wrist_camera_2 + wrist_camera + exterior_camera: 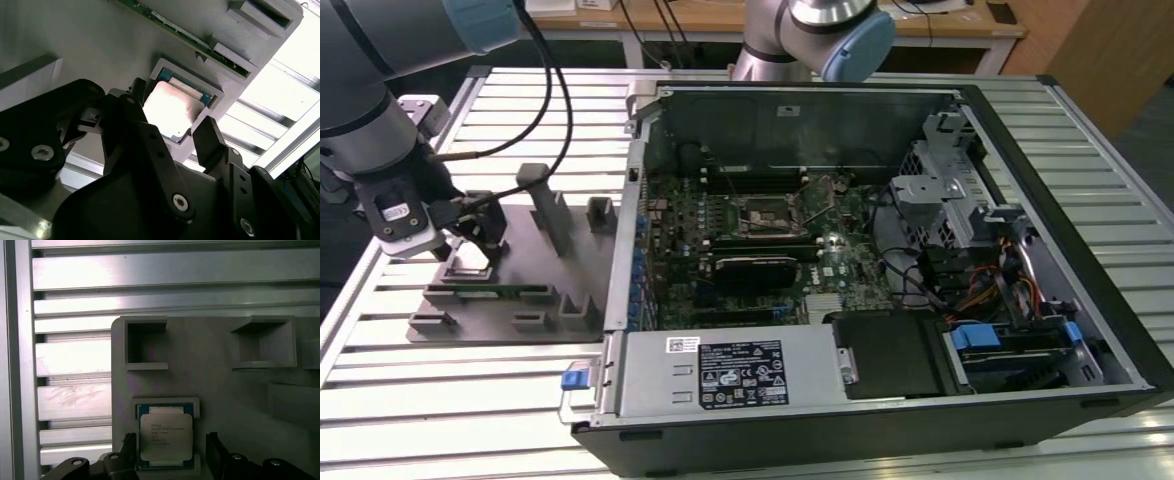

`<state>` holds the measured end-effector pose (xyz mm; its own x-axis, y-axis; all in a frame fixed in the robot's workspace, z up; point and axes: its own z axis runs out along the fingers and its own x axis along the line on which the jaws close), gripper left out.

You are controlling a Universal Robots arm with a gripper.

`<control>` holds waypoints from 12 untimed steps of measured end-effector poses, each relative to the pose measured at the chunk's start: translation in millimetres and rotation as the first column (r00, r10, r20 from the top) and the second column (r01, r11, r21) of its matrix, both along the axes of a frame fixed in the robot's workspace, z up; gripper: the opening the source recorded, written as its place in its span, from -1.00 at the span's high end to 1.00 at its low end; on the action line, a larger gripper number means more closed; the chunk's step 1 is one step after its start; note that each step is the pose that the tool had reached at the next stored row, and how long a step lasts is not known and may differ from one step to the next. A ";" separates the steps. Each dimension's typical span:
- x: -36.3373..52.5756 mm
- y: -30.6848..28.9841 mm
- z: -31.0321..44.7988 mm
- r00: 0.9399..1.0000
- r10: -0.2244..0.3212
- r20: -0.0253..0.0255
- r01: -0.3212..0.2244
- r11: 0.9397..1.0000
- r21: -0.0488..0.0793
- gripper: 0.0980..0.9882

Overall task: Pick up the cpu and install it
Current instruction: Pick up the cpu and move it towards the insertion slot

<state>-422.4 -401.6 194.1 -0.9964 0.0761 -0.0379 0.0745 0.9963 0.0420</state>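
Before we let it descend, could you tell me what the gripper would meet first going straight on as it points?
Probably the cpu, lying in its grey fixture pocket directly between the fingers of the open gripper; the fingertips might reach the pocket's rim first, since depth is unclear.

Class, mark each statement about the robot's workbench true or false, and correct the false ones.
1. The cpu lies in a pocket of the grey holder. True.
2. The gripper is shut on the cpu. False: its fingers stand open, one on each side.
3. The computer case is open. True.
4. The cpu sits inside the case. False: it is outside, toward the exterior view's left.
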 end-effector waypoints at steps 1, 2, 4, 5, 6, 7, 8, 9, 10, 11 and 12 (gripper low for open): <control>0.0 0.0 0.0 1.000 0.000 0.000 0.000 1.000 0.000 -0.13; 0.0 0.0 -0.1 1.000 0.000 0.000 0.000 1.000 0.000 -0.27; 0.0 0.0 -1.6 1.000 -0.005 0.000 0.005 1.000 0.001 -0.27; -0.1 0.0 -2.0 1.000 -0.010 0.000 0.010 1.000 0.001 -0.27; -0.1 0.0 -2.2 1.000 -0.012 0.000 0.012 1.000 0.001 -0.27; -0.1 0.1 -2.8 1.000 -0.013 0.000 0.013 1.000 0.001 -0.27; -0.1 0.1 -3.2 1.000 -0.013 0.000 0.013 1.000 0.001 -0.27; -0.1 0.1 -3.5 1.000 -0.013 0.000 0.013 1.000 0.001 -0.27; -0.1 0.1 -4.4 1.000 -0.013 0.000 0.013 1.000 0.001 -0.27; -0.1 0.2 -5.4 1.000 -0.013 0.000 0.013 1.000 0.001 -0.27; -0.1 0.2 -6.2 1.000 -0.013 0.000 0.013 1.000 0.001 -0.27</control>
